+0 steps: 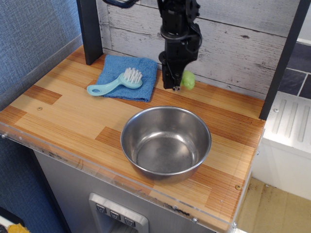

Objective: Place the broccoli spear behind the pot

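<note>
The pot [165, 142] is a wide shiny steel bowl on the wooden counter, near its front edge. The broccoli spear [187, 79] is small and light green, partly hidden behind the black gripper [175, 86]. The gripper hangs straight down behind the pot, close to the counter by the white plank wall. Its fingers appear shut on the broccoli, whose head sticks out to the right. Whether the broccoli touches the counter is unclear.
A blue cloth [127, 76] lies at the back left with a pale teal brush [114, 84] on it. A dark post [90, 30] stands at the back left and another [284, 58] at the right. The counter [63, 109] ends in a clear plastic lip.
</note>
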You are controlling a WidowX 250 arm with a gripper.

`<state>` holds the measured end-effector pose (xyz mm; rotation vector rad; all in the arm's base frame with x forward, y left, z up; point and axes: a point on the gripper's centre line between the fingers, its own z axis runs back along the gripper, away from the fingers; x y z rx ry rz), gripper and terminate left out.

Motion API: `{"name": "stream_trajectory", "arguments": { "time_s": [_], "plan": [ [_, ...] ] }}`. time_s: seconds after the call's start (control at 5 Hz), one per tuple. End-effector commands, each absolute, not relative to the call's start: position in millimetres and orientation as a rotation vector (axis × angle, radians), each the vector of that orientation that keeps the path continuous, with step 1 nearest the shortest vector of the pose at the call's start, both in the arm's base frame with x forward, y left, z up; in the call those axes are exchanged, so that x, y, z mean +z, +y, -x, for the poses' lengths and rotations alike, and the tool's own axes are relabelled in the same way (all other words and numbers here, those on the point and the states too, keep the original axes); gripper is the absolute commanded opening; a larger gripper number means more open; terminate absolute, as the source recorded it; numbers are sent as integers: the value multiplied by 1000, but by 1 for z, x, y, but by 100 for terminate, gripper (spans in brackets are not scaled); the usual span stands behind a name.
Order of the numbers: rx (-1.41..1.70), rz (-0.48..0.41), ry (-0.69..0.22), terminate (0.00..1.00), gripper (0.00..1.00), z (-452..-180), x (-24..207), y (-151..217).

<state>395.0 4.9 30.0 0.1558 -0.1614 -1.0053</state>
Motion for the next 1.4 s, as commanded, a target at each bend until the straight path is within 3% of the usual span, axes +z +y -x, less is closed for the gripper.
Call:
{"name": "stream_trajectory", "arguments": {
  "time_s": [0.0, 0.2, 0.8, 1.2],
  "plan": [
    [-1003, -183, -200, 0, 0, -402, 38, 7],
    [-986, -191, -156, 0, 100, -405, 36, 11],
    [-970, -189, -168, 0, 100, -400, 45, 7],
    [-970, -206, -236, 0, 100, -390, 82, 9]
  ]
}}
